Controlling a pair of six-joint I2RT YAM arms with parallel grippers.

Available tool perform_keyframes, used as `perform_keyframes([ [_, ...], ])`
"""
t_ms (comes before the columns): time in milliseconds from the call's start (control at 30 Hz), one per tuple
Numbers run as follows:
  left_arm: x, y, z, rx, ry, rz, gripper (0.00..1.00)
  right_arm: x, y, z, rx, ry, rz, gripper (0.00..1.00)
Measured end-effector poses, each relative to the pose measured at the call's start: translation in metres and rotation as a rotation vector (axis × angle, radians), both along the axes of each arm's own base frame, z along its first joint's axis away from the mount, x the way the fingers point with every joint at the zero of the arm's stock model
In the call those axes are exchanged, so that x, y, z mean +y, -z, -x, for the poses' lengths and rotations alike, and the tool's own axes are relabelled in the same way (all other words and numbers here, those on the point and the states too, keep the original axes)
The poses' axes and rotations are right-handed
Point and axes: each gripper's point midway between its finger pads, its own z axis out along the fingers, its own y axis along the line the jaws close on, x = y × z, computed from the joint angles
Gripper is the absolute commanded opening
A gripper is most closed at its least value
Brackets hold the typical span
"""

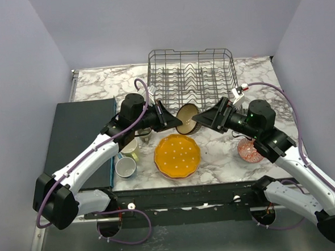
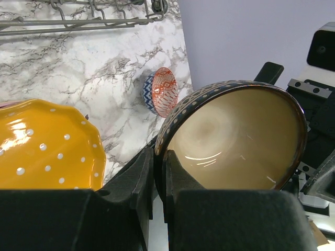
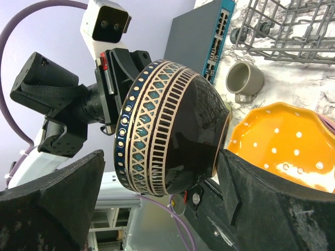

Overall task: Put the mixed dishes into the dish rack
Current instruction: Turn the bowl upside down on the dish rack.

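A brown bowl (image 1: 186, 111) with a cream inside and a blue-and-cream patterned band hangs on its side above the table, in front of the dish rack (image 1: 191, 73). My left gripper (image 1: 170, 121) is shut on its rim; in the left wrist view the fingers (image 2: 141, 172) pinch the bowl (image 2: 235, 141) wall. My right gripper (image 1: 200, 120) stands open around the same bowl (image 3: 167, 130): one finger (image 3: 235, 178) sits at the foot, the other is apart from the rim. An orange dotted plate (image 1: 177, 155) lies below.
A small red-patterned bowl (image 1: 250, 150) sits under the right arm. A yellow mug (image 1: 129, 148) and a grey mug (image 1: 125, 167) stand beside a dark network switch on the left. The wire rack (image 3: 293, 31) holds no dishes that I can see.
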Motion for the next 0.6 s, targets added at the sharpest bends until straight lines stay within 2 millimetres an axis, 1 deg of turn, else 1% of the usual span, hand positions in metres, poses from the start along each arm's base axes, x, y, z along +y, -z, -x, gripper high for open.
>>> perform_keyframes([
  [233, 0.0000, -0.0018, 0.0002, -0.004, -0.001, 0.007, 0.00, 0.0009, -0.0014, 0.0002, 0.002, -0.001, -0.016, 0.85],
  [600, -0.0007, -0.0035, -0.0005, -0.010, -0.001, 0.015, 0.00, -0.0007, -0.0031, 0.0034, -0.001, 0.001, -0.035, 0.82],
])
